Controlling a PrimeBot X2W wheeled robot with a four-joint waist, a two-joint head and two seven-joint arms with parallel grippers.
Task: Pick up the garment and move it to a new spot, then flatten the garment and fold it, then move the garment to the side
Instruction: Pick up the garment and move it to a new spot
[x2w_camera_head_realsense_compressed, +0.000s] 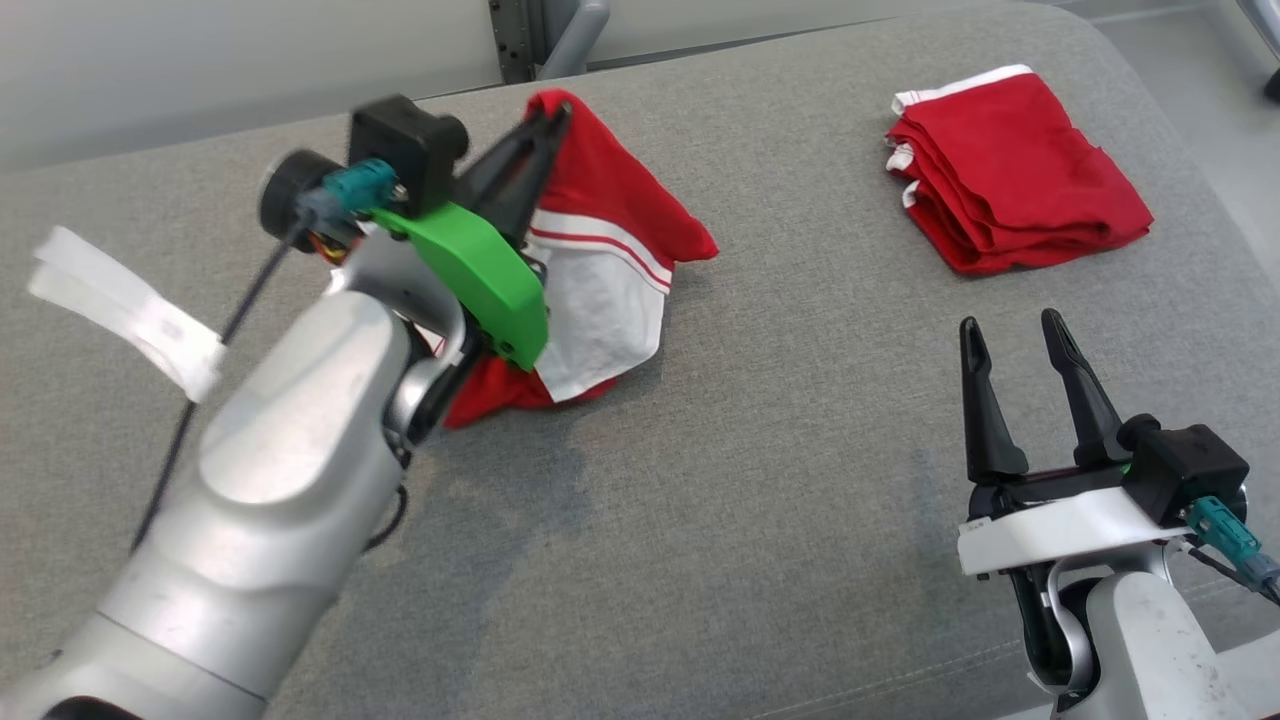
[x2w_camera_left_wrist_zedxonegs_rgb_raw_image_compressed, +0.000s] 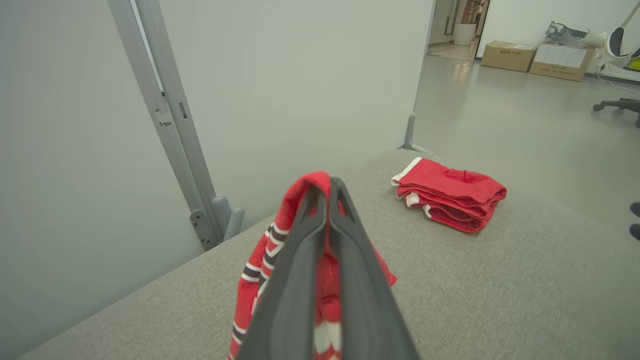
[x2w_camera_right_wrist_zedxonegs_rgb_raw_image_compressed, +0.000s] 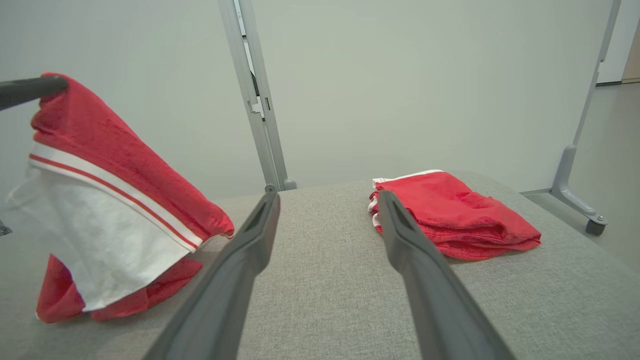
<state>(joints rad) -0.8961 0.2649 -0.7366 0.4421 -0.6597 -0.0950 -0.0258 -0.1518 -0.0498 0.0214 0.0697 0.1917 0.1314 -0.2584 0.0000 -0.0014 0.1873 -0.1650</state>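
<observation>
A red garment (x2w_camera_head_realsense_compressed: 610, 260) with a white panel and red-and-white stripes hangs from my left gripper (x2w_camera_head_realsense_compressed: 550, 112), which is shut on its top edge and lifts it above the grey surface. Its lower part still touches the surface (x2w_camera_right_wrist_zedxonegs_rgb_raw_image_compressed: 125, 295). In the left wrist view the red cloth (x2w_camera_left_wrist_zedxonegs_rgb_raw_image_compressed: 260, 280) wraps over the closed fingertips (x2w_camera_left_wrist_zedxonegs_rgb_raw_image_compressed: 327, 187). My right gripper (x2w_camera_head_realsense_compressed: 1015, 335) stands open at the lower right, apart from the cloth, with nothing between its fingers (x2w_camera_right_wrist_zedxonegs_rgb_raw_image_compressed: 250, 240).
A second red garment (x2w_camera_head_realsense_compressed: 1010, 190) lies folded at the far right of the grey cushioned surface (x2w_camera_head_realsense_compressed: 780, 480). A grey metal post (x2w_camera_right_wrist_zedxonegs_rgb_raw_image_compressed: 255, 100) and pale wall stand behind. Boxes (x2w_camera_left_wrist_zedxonegs_rgb_raw_image_compressed: 530, 57) sit on the floor beyond.
</observation>
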